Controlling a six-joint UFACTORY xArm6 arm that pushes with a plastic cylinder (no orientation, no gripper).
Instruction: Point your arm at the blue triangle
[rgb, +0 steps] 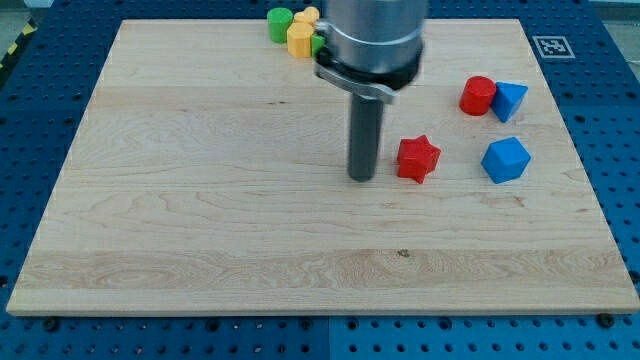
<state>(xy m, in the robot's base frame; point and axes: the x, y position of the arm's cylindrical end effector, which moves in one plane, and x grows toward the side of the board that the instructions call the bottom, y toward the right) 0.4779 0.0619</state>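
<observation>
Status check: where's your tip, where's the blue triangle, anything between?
My tip down just left of the red star. Blue triangle up right, touching the red cylinder. Red star sits partly in that line.

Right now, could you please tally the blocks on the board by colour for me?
Red: 2, the red star and the red cylinder.
Blue: 2, the blue triangle and the blue block.
Yellow: 2, the yellow block and another yellow block.
Green: 2, the green cylinder and a green sliver, mostly hidden.
Total: 8.
</observation>
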